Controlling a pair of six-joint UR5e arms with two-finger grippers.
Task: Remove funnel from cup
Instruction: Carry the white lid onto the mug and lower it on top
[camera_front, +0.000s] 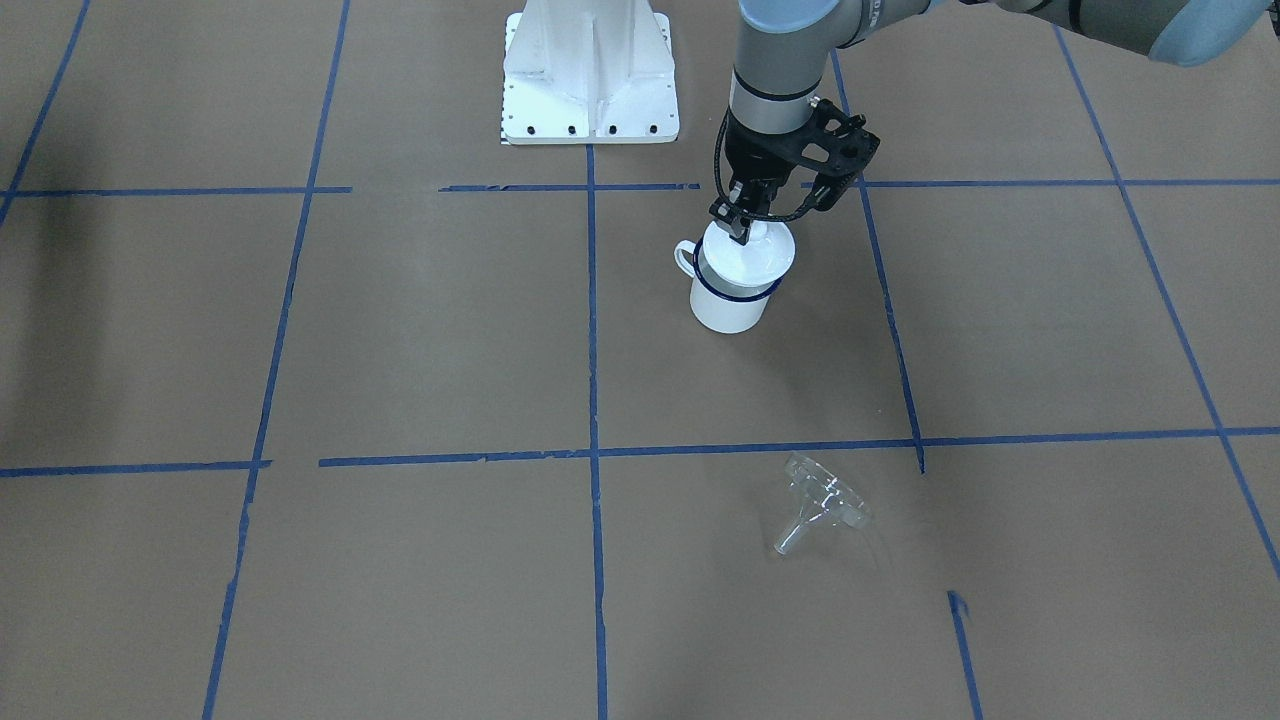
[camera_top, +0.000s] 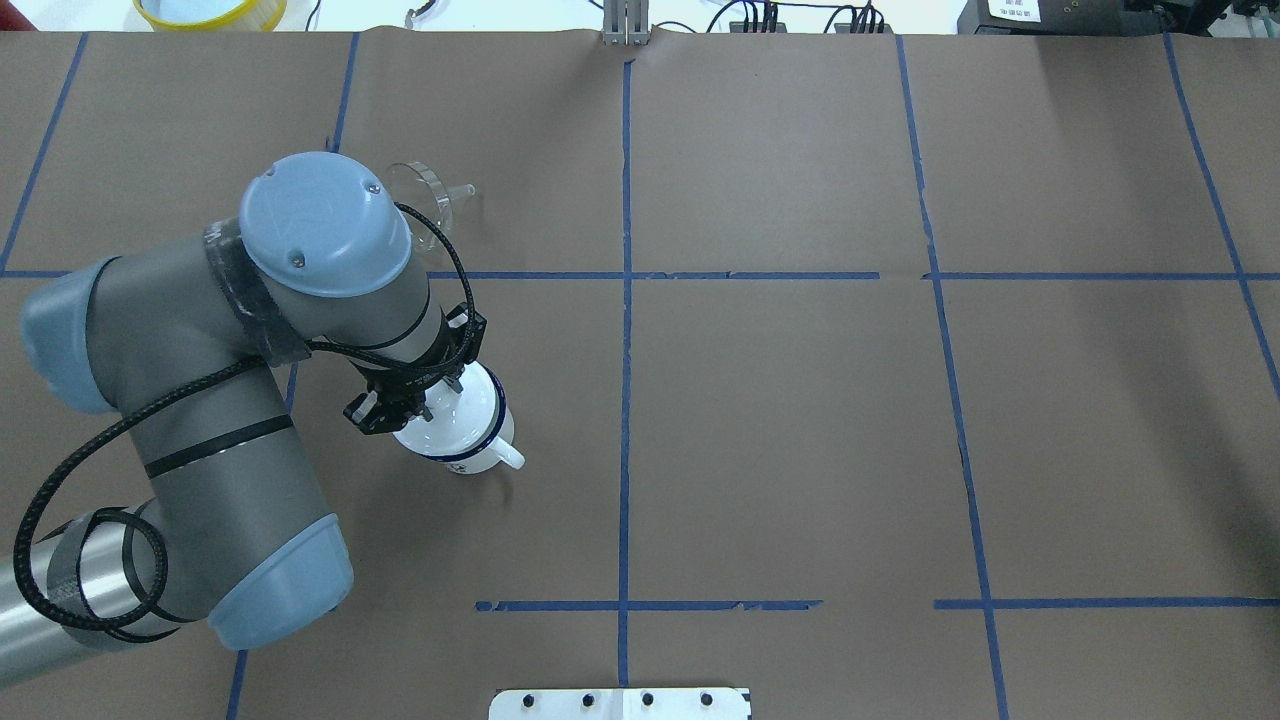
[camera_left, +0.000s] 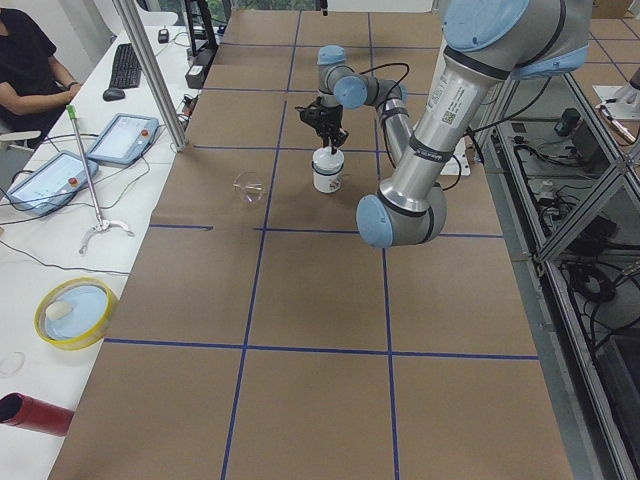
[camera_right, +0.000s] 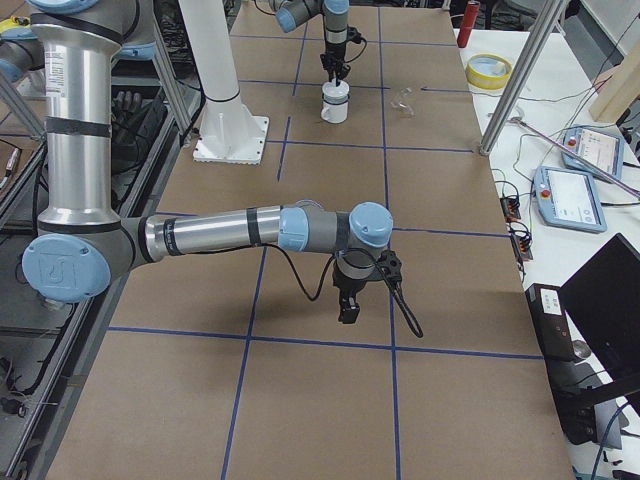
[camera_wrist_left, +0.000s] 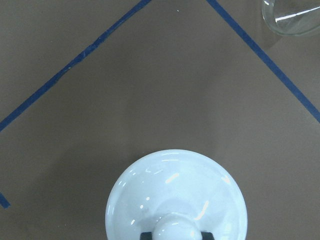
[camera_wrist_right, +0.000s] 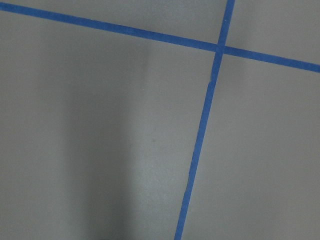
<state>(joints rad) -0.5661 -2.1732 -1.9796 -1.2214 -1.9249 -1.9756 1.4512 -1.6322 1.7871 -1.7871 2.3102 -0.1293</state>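
The cup (camera_front: 728, 305) is a white mug with a dark blue rim, standing in the table's middle on my left side; it also shows in the overhead view (camera_top: 470, 458). A white domed lid (camera_front: 752, 256) with a knob is held just above its mouth and fills the bottom of the left wrist view (camera_wrist_left: 175, 192). My left gripper (camera_front: 747, 228) is directly above the cup, shut on the lid's knob. The clear funnel (camera_front: 822, 503) lies on its side on the table, apart from the cup, and also shows in the overhead view (camera_top: 425, 190). My right gripper (camera_right: 346, 310) hangs over bare table; I cannot tell its state.
The robot's white base plate (camera_front: 590, 75) stands behind the cup. Blue tape lines grid the brown table. Beyond the far table edge stand a yellow-rimmed dish (camera_left: 75, 312), a red cylinder (camera_left: 35, 413), tablets and a metal pole (camera_left: 150, 70). A seated operator (camera_left: 25, 60) is at the side table.
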